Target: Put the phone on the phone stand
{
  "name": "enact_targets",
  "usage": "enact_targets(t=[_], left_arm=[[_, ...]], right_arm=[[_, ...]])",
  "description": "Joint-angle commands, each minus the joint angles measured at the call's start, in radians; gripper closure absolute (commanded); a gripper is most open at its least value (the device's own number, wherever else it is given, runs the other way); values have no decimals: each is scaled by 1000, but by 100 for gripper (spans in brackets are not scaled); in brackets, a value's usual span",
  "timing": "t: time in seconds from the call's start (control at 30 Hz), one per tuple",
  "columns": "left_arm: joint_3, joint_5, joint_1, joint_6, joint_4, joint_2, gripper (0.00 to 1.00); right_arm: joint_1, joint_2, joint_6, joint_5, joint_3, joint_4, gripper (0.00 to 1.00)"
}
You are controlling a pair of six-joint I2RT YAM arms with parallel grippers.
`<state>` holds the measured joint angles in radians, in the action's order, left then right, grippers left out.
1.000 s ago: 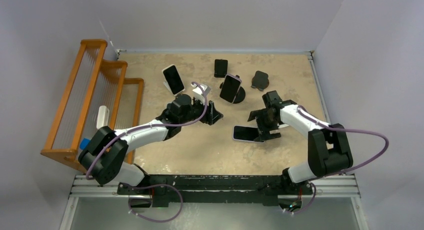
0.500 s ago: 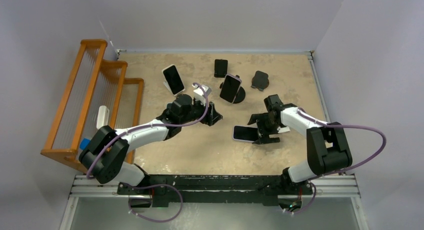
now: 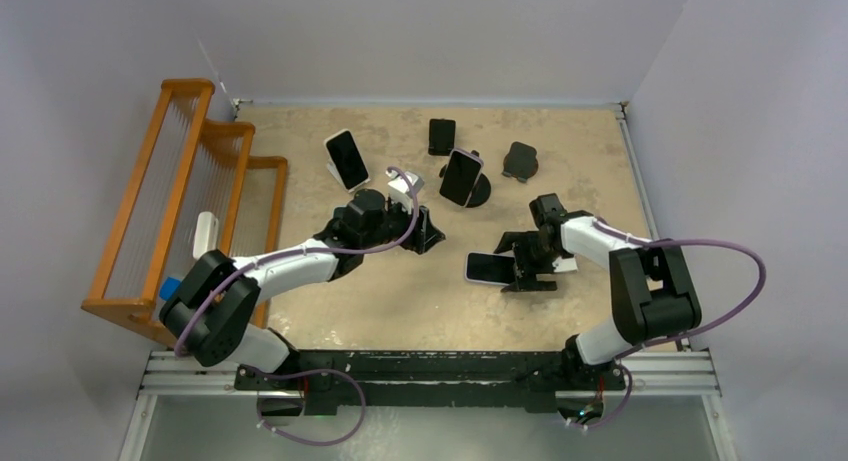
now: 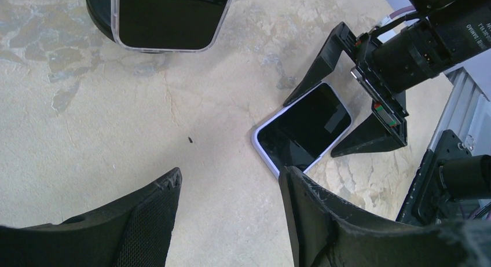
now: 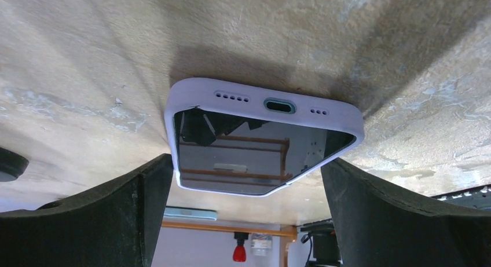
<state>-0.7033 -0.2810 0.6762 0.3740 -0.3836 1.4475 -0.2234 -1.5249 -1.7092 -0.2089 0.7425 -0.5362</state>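
Note:
A phone (image 3: 487, 268) in a lilac case lies flat, screen up, on the table right of centre. My right gripper (image 3: 522, 263) is low at the phone's right end, open, with one finger on each side of that end; the right wrist view shows the phone's port edge (image 5: 260, 105) just ahead between the fingers (image 5: 139, 197). My left gripper (image 3: 428, 231) hovers open and empty to the left, and the phone (image 4: 305, 127) shows beyond its fingertips (image 4: 307, 209). Two bare black phone stands (image 3: 441, 136) (image 3: 520, 161) sit at the back.
A phone rests on a round black stand (image 3: 463, 178), and another leans on a white stand (image 3: 346, 159) at the back left. An orange wooden rack (image 3: 180, 201) fills the left side. The right arm's purple cable (image 3: 720, 281) loops to the right.
My right gripper has come nearer and lower, and its open fingers now flank the phone's end. The phone and the left arm have not moved.

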Motion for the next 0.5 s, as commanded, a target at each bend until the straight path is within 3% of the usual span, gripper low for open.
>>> enact_targets(t=[0.0, 0.1, 0.17, 0.2, 0.27, 0.33, 0.47], left_arm=[[-37, -12, -1, -23, -8, 13, 38], [-45, -13, -1, -24, -5, 25, 38], [-47, -15, -1, -23, -9, 36, 38], [-47, -15, -1, -21, -10, 42, 38], [-44, -16, -1, -12, -15, 52, 38], [-36, -21, -1, 0, -26, 62, 38], [-14, -50, -1, 37, -48, 83, 37]], right_arm=[[1, -43, -12, 0, -35, -9, 1], [1, -68, -3, 0, -32, -9, 4], [2, -90, 11, 7, -21, -21, 11], [1, -98, 15, 15, -14, -29, 18], [5, -112, 24, 32, -2, -50, 46], [7, -127, 34, 36, 5, -54, 66], [12, -144, 56, 21, -8, -13, 91]])
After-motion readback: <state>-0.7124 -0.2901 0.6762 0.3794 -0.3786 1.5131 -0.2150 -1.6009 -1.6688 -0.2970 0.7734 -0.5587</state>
